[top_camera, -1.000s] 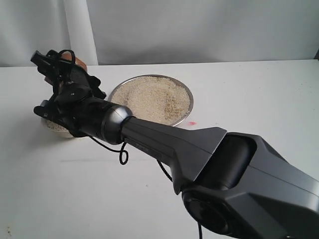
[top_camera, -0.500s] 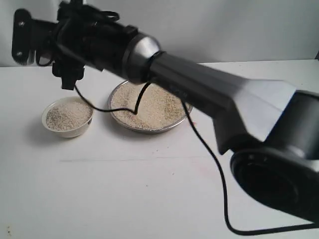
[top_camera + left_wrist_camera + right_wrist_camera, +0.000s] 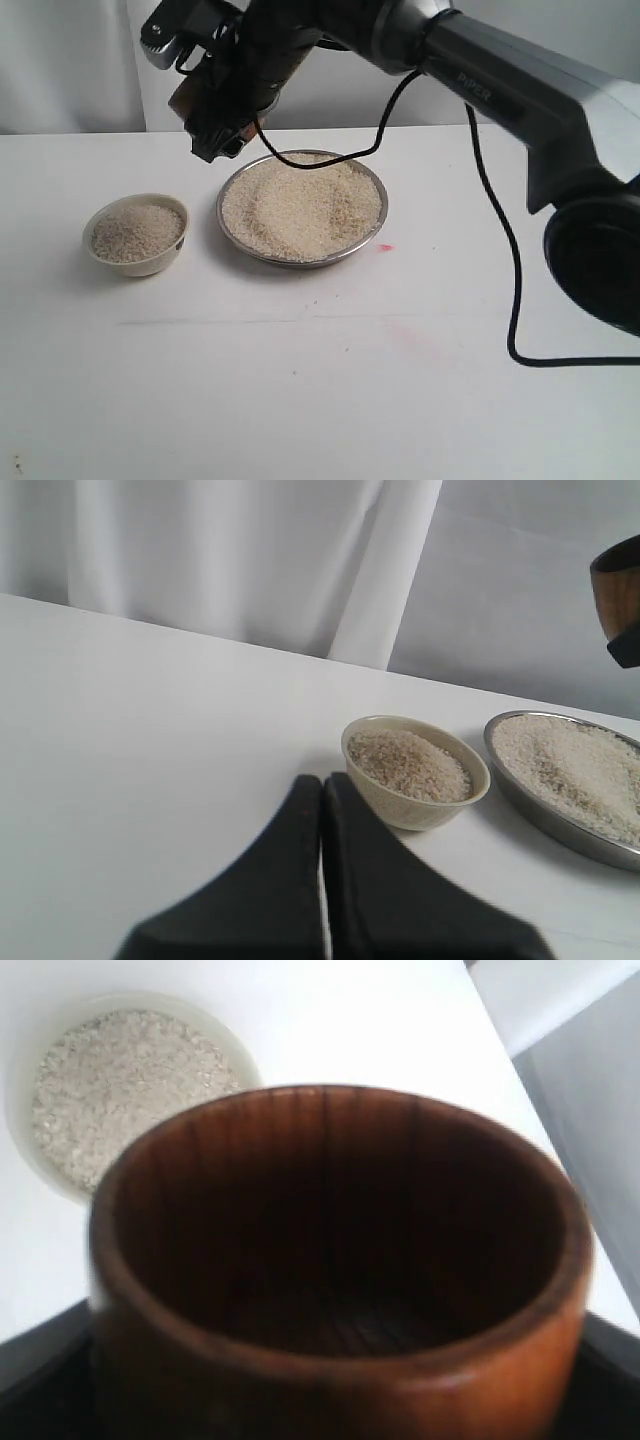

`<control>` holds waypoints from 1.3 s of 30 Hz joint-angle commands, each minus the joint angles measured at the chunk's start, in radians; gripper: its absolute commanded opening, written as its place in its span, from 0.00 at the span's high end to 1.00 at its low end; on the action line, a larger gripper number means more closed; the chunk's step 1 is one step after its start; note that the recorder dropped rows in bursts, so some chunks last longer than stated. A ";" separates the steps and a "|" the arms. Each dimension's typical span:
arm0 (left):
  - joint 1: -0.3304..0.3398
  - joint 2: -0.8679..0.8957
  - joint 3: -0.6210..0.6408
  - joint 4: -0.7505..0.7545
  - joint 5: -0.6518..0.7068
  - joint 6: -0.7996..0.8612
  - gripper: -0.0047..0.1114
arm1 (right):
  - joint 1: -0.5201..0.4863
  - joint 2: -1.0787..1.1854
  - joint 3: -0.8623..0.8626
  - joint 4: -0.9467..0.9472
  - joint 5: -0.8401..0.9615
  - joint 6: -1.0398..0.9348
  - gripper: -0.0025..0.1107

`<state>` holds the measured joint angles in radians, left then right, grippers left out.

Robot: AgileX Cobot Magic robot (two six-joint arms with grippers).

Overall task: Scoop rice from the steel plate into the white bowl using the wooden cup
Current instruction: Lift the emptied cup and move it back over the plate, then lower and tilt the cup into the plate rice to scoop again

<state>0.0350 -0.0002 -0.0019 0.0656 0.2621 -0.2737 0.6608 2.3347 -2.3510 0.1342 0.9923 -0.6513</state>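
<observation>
The steel plate sits mid-table under a broad heap of rice. To its left stands the white bowl, filled with rice. My right gripper hangs in the air above the plate's far-left rim, shut on the wooden cup. In the right wrist view the cup fills the frame; its dark inside is empty, and the bowl lies beyond it. My left gripper is shut on nothing, high over the table short of the bowl. The plate and cup also show there.
A black cable hangs from the right arm down to the table at the right. White curtains close the back. A small pink mark lies by the plate's right rim.
The right arm has swung up and to the right with the cup, from over the bowl to above the plate's far-left edge. The bowl now shows whole, with rice in it.
</observation>
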 commanded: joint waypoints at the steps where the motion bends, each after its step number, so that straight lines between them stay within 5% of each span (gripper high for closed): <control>1: -0.005 0.000 0.002 -0.005 -0.003 -0.002 0.96 | -0.032 -0.016 0.014 0.161 -0.006 -0.083 0.98; 10: -0.005 0.000 0.002 -0.005 -0.003 -0.002 0.96 | -0.032 -0.032 0.031 0.071 0.024 -0.050 0.98; 17: -0.005 0.000 0.002 -0.005 -0.003 -0.002 0.96 | -0.050 -0.234 0.350 0.051 -0.252 -0.056 0.98; 25: -0.005 0.000 0.002 -0.005 -0.003 -0.002 0.96 | -0.116 -0.300 0.568 0.052 -0.307 -0.135 0.98; 39: -0.005 0.000 0.002 -0.005 -0.003 -0.002 0.96 | -0.127 -0.179 0.581 -0.777 -0.222 0.091 0.98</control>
<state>0.0350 -0.0002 -0.0019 0.0656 0.2621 -0.2737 0.5390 2.1175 -1.7727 -0.4793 0.7440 -0.5992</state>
